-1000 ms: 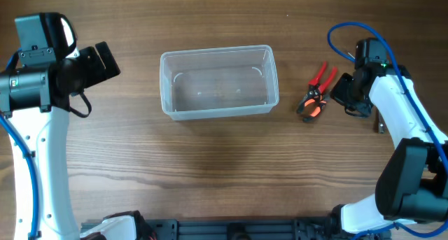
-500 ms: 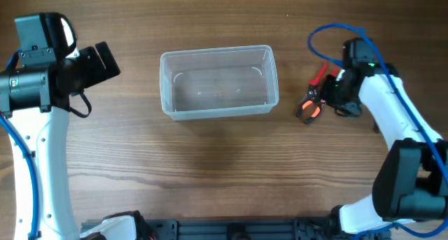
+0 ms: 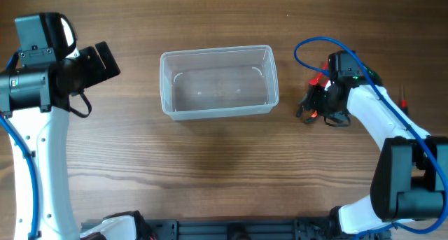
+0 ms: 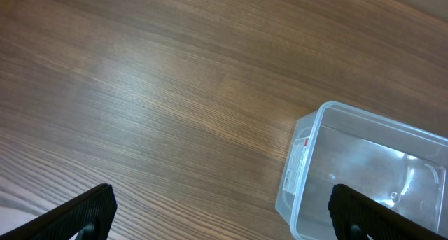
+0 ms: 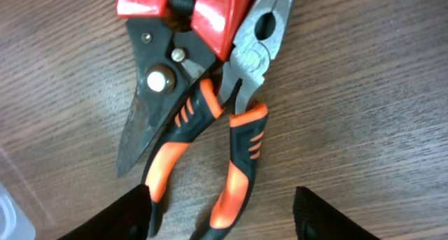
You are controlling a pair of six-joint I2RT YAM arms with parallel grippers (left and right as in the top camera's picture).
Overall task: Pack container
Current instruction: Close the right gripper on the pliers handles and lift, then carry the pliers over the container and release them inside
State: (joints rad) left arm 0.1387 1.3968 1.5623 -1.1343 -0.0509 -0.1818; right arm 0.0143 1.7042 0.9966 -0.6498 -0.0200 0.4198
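Observation:
The container [image 3: 216, 50], a clear rectangular tub, stands empty at the table's middle; its near corner [image 4: 302, 152] shows in the left wrist view. Right of it lie pliers with orange-and-black handles [image 5: 241, 138], with red-handled snips [image 5: 150, 79] resting beside their nose. My right gripper [image 5: 224, 222] is open just above the pliers. Its two dark fingers [image 5: 129, 215] stand either side of the handle ends and touch nothing. In the overhead view this gripper [image 3: 312, 107] hides most of both tools. My left gripper [image 4: 227, 219] hangs open and empty, high at the far left [image 3: 98, 62].
A blue cable [image 3: 308, 47] loops up from the right arm towards the tub's right end. A thin red-tipped tool [image 3: 404, 95] lies by the right edge. Bare wooden table [image 3: 210, 163] surrounds the tub.
My right arm swung left until it was over the pliers and snips. Its jaws went from shut to open. The left arm and the tub did not move.

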